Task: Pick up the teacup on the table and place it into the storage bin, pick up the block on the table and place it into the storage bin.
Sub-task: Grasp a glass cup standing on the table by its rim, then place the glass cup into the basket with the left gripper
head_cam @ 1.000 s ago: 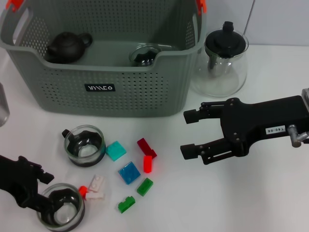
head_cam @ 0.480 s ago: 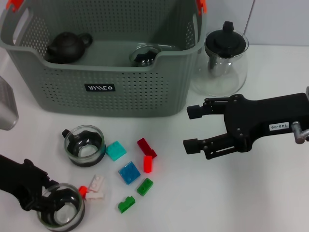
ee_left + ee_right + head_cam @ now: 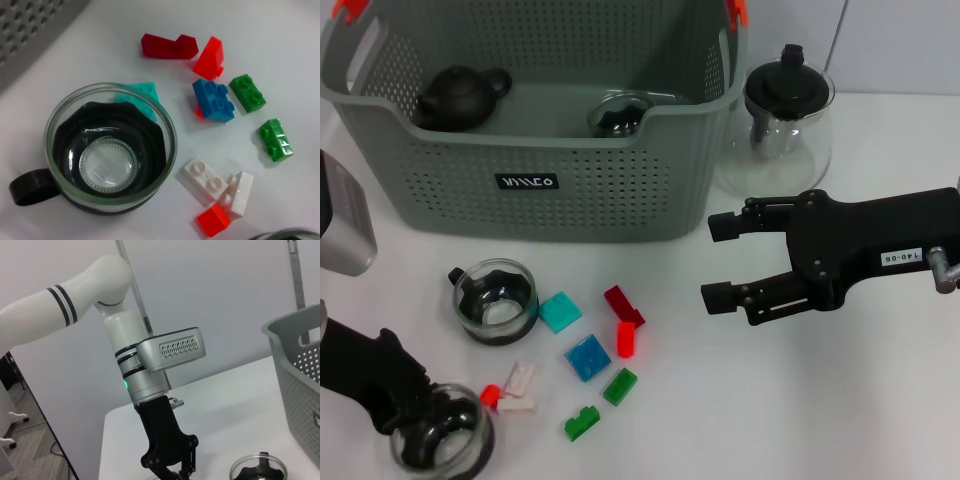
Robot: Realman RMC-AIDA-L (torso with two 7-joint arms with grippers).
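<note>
The near teacup [image 3: 442, 440] sits at the front left of the worktop [image 3: 840, 400], and the left tool [image 3: 425, 437] is now lowered over its rim, lower and closer than half a second back, when it was only reaching the glass. One finger appears to be inside the cup; whether the grip has closed on the wall cannot be told. Judged as the grasp step, lift not yet started. A second teacup [image 3: 496, 300] stands apart, just behind, close to the storage bin [image 3: 550, 185], which already holds a dark teapot [image 3: 460, 97] and another glass cup [image 3: 620, 113]. Loose blocks [image 3: 588, 357] are scattered between the cups and the right tool [image 3: 720, 262]. That tool is held released, jaws apart, above the worktop beside the glass teapot [image 3: 786, 120], shifted slightly right.
</note>
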